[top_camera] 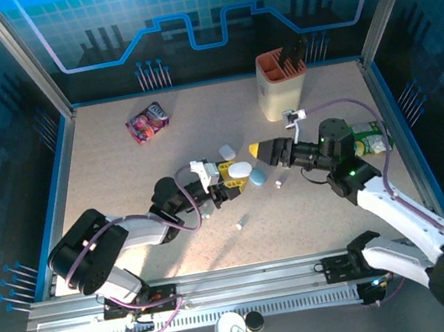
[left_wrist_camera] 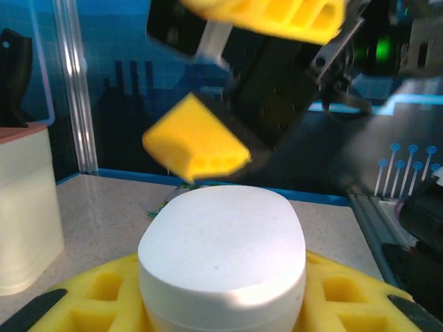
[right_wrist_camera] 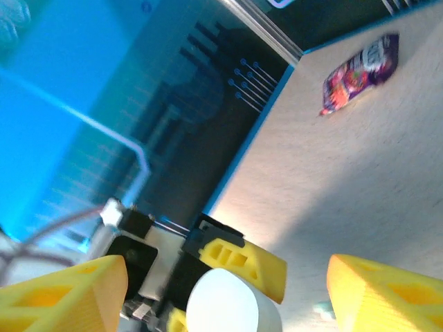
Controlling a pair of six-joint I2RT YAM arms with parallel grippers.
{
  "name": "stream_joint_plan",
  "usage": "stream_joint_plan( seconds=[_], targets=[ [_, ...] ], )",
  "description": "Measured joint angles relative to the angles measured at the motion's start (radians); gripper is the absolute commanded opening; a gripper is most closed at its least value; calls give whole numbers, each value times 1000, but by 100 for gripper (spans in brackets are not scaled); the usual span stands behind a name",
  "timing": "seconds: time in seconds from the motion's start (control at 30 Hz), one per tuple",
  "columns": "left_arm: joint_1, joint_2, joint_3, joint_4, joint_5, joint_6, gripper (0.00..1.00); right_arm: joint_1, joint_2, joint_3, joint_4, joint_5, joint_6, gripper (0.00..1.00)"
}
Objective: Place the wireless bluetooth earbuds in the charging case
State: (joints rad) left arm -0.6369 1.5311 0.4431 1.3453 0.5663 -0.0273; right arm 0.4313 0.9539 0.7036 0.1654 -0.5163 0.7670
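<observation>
Seen from above, three rounded charging cases sat mid-table. A white case was pinched between the yellow fingers of the left gripper. A pale blue case lay on the table below it, at its 4 o'clock, and a second white case lay near it at 11 o'clock. Two tiny white buds could be counted loose on the table: a first earbud at the blue case's 4 o'clock, and a second earbud at the held case's 6 o'clock, well apart. The right gripper hovered at the held case's 2 o'clock, fingers spread wide. The left wrist view added the held case's smooth, unmarked top. The right wrist view showed one snack packet, its print too blurred to read.
</observation>
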Motion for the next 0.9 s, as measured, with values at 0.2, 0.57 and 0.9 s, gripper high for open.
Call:
stream_joint_plan(
  seconds=[0.2,0.57,0.9],
  targets=[
    [0,-48,-27,-46,38,3,26,193,-57,60,-225,160,-461,80],
    [2,-74,-27,-94,68,8,26,355,-9,61,-318,444,-780,79],
    [5,-76,-49,-107,87,30,27,301,-41,50,-269,537,-702,77]
  ],
)
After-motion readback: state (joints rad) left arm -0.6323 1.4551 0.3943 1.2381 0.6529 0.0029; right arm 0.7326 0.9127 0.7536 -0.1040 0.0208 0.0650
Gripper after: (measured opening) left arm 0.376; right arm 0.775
